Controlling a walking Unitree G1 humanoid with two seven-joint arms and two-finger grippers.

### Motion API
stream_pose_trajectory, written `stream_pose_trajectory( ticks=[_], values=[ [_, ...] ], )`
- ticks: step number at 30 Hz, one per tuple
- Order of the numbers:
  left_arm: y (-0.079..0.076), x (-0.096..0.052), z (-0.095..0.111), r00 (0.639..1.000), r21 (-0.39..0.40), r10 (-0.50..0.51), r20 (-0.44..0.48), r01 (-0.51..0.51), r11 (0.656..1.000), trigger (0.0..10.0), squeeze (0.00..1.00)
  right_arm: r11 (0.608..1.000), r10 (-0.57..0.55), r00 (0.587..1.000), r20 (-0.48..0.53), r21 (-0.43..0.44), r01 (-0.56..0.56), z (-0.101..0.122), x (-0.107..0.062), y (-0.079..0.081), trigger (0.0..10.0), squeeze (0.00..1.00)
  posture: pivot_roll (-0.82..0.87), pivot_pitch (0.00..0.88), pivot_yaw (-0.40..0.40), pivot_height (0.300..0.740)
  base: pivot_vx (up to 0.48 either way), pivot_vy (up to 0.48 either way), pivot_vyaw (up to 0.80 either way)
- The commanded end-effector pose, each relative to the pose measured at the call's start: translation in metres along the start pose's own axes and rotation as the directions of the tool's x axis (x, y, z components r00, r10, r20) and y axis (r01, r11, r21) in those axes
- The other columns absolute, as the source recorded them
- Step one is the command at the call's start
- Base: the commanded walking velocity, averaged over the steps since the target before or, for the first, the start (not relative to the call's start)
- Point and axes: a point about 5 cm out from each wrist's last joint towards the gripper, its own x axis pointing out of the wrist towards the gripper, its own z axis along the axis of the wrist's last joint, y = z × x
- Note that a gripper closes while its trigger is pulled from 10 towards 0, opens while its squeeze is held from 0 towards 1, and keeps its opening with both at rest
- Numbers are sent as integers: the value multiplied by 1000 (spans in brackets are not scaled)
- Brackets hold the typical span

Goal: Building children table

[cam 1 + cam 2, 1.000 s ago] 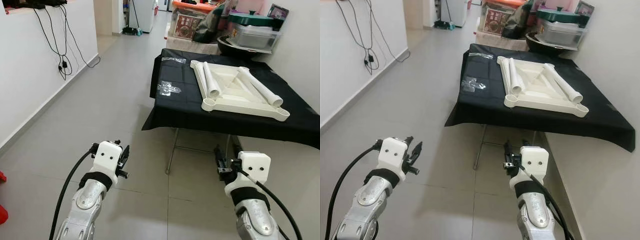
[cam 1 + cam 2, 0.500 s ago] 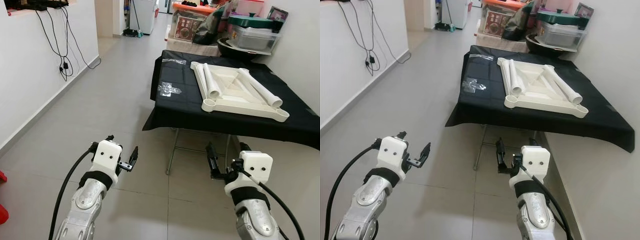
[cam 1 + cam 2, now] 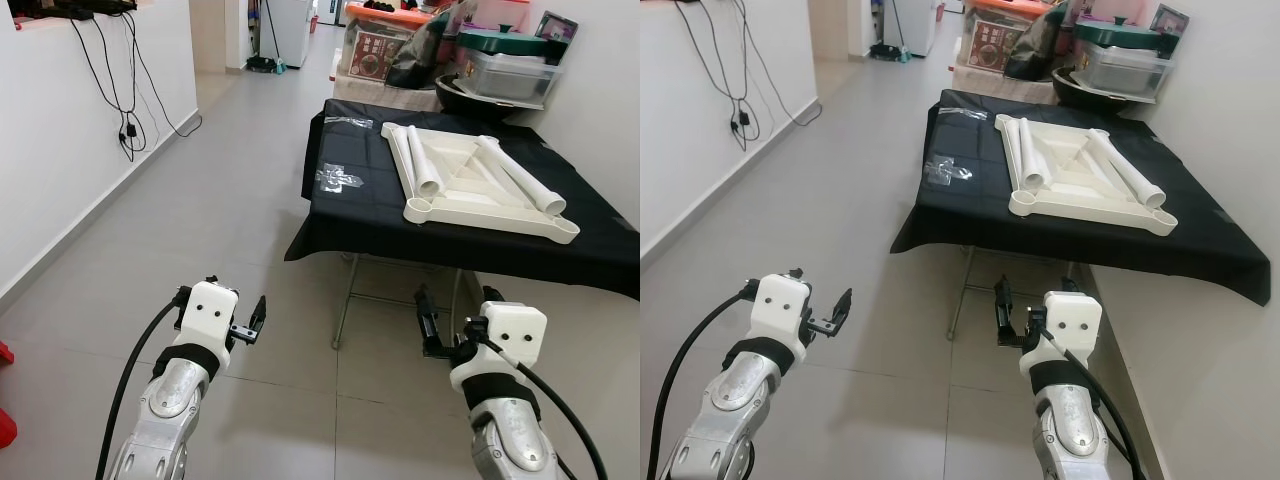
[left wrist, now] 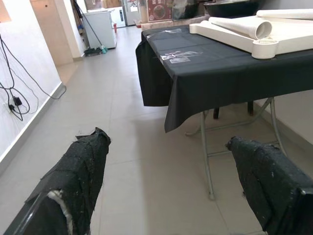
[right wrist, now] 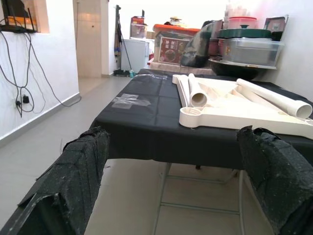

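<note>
A white children's table top (image 3: 470,182) lies upside down on a folding table under a black cloth (image 3: 370,215), ahead and to the right. White tube legs (image 3: 423,160) lie loose on the table top, another tube leg (image 3: 520,175) on its right side. Clear tape is stuck to the cloth near the left edge. My left gripper (image 3: 222,296) hovers over the floor just above table height, open and empty. My right gripper (image 3: 455,294) is open too, short of the table's front edge, with the table top (image 5: 234,115) seen ahead between its fingers (image 5: 83,166).
A white wall (image 3: 60,150) with hanging cables (image 3: 125,110) runs along the left. Storage boxes and a dark basin (image 3: 480,75) are stacked behind the table. The table's metal folding legs (image 3: 348,290) stand under the cloth. Grey tiled floor (image 3: 220,200) stretches ahead on the left.
Both grippers, partly open a second ago, have opened wide. The arms stay in about the same place over the floor.
</note>
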Motion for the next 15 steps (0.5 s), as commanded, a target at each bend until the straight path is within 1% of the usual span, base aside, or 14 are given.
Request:
stream_pose_trajectory(
  ticks=[1,3,15],
  values=[
    [-3,-1,0,1000,-11,-19,7,19,1000,10000,0,1000,1,1000,-22,-3,-1,-4,1,2,10000,0,127,0,-136,740,0,0,0],
    [-4,-1,1,1000,-13,-21,13,22,1000,10000,0,1000,2,1000,-20,-5,-2,-4,1,2,10000,0,127,0,-137,740,0,0,0],
    [-5,1,6,999,-14,-32,24,32,999,10000,0,1000,-4,1000,1,-13,4,2,5,1,10000,0,124,0,-133,740,286,0,0]
  ],
)
